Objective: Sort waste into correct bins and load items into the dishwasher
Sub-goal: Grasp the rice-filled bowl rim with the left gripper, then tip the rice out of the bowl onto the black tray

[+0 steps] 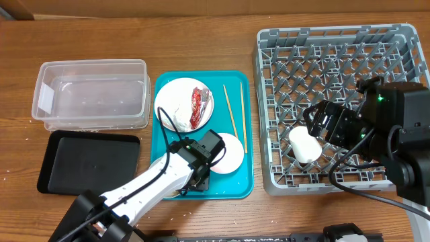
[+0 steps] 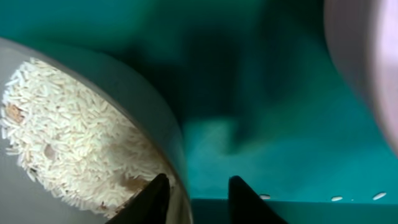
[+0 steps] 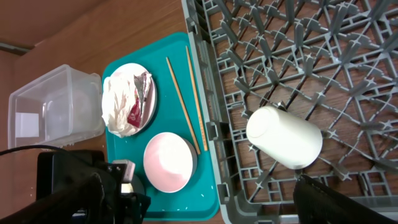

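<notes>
A whitish bowl (image 2: pixel 163 118) of rice grains (image 2: pixel 68 130) sits at the near end of the teal tray (image 2: pixel 280 93), its rim between the parted jaws of the left gripper (image 2: pixel 199 196). To the right, a white cup (image 3: pixel 284 137) lies sideways in the grey rack (image 3: pixel 348 56), clear of the right gripper (image 1: pixel 316 128), whose jaws are spread wide.

Left arm (image 1: pixel 154 178) reaches forward, jaws slightly parted; right arm (image 1: pixel 396 128) bends inward, jaws apart.
</notes>
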